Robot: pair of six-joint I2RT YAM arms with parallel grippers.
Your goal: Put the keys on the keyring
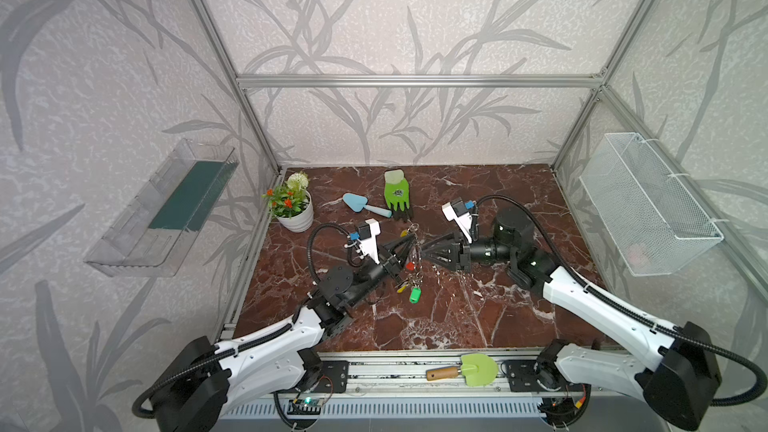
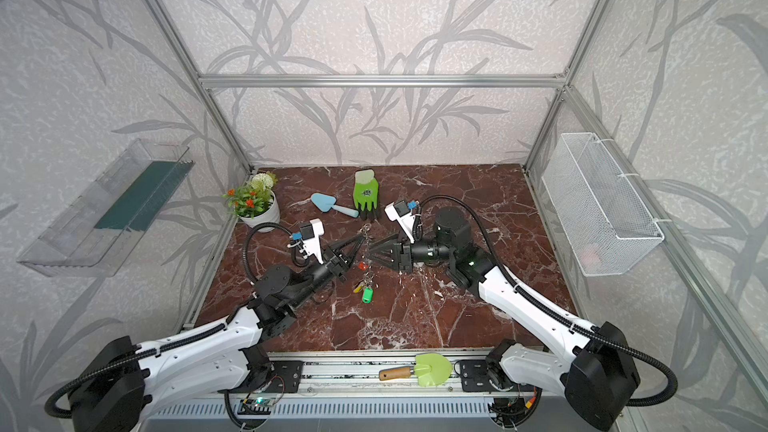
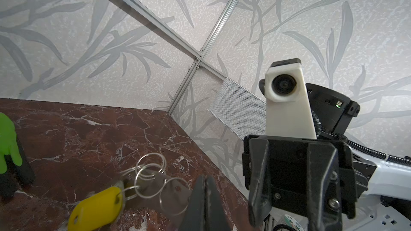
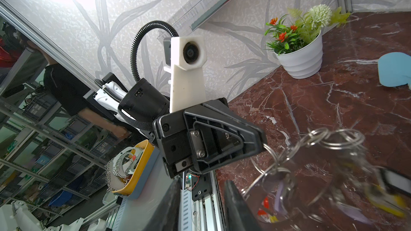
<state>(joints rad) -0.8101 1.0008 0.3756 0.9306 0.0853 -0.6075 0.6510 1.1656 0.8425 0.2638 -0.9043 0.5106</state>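
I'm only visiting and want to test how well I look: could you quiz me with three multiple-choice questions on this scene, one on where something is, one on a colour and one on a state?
1. Where does the green shovel with the wooden handle lie?
A in the wire basket
B on the metal rail in front of the tabletop
C beside the flowerpot

2. What is the main colour of the glove?
A red
B blue
C green

3. How do the fingers of the left gripper stand?
A pressed together
B wide apart
C out of sight

Answers:
1. B, both top views show it lying on the rail.
2. C, it is bright green with dark fingertips.
3. A, the left wrist view shows no gap between them, right by the keyring.
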